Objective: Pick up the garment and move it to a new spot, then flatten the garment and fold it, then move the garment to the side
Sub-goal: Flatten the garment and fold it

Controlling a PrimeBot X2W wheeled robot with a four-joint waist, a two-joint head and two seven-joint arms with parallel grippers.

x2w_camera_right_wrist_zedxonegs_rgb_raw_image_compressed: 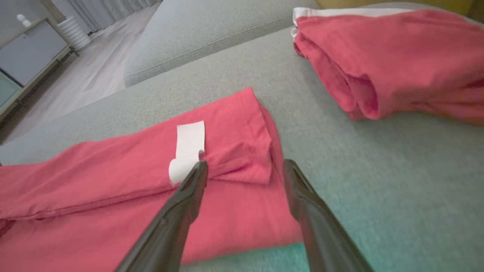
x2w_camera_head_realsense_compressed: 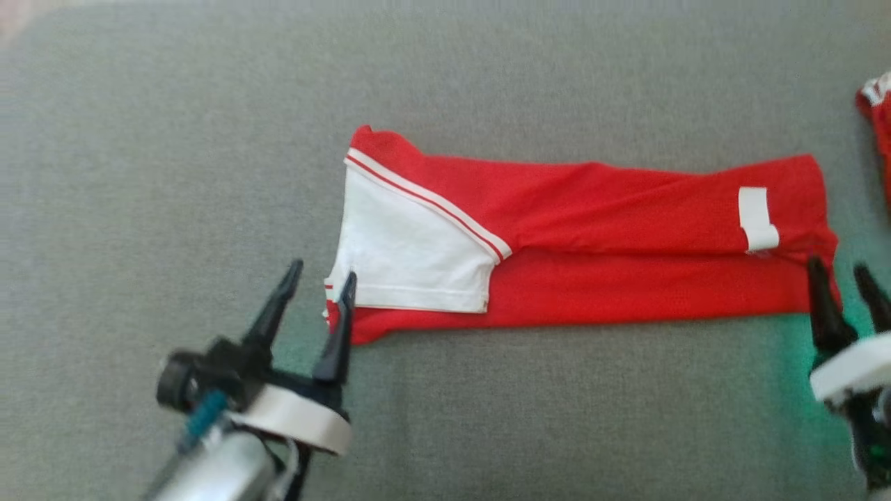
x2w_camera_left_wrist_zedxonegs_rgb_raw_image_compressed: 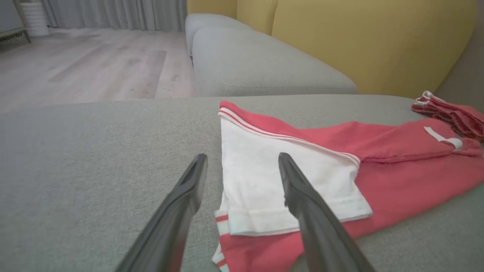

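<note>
The garment [x2w_camera_head_realsense_compressed: 592,229] is red with a white sleeve [x2w_camera_head_realsense_compressed: 411,250] and a white label [x2w_camera_head_realsense_compressed: 755,216]. It lies folded into a long band across the grey cushion [x2w_camera_head_realsense_compressed: 174,153]. My left gripper [x2w_camera_head_realsense_compressed: 320,275] stands open at the band's left end, one finger over the sleeve's hem corner and nothing between the fingers. In the left wrist view the left gripper [x2w_camera_left_wrist_zedxonegs_rgb_raw_image_compressed: 242,158] straddles the sleeve's [x2w_camera_left_wrist_zedxonegs_rgb_raw_image_compressed: 264,177] left edge. My right gripper [x2w_camera_head_realsense_compressed: 839,268] is open at the band's right end; in the right wrist view it [x2w_camera_right_wrist_zedxonegs_rgb_raw_image_compressed: 245,165] hovers over the garment [x2w_camera_right_wrist_zedxonegs_rgb_raw_image_compressed: 113,177] near the label [x2w_camera_right_wrist_zedxonegs_rgb_raw_image_compressed: 189,143].
A second red garment [x2w_camera_head_realsense_compressed: 878,111] lies folded at the cushion's right edge, close to my right gripper and seen large in the right wrist view [x2w_camera_right_wrist_zedxonegs_rgb_raw_image_compressed: 378,56]. A yellow backrest [x2w_camera_left_wrist_zedxonegs_rgb_raw_image_compressed: 359,41] and another grey seat [x2w_camera_left_wrist_zedxonegs_rgb_raw_image_compressed: 264,64] stand behind. Wooden floor [x2w_camera_left_wrist_zedxonegs_rgb_raw_image_compressed: 94,64] lies beyond.
</note>
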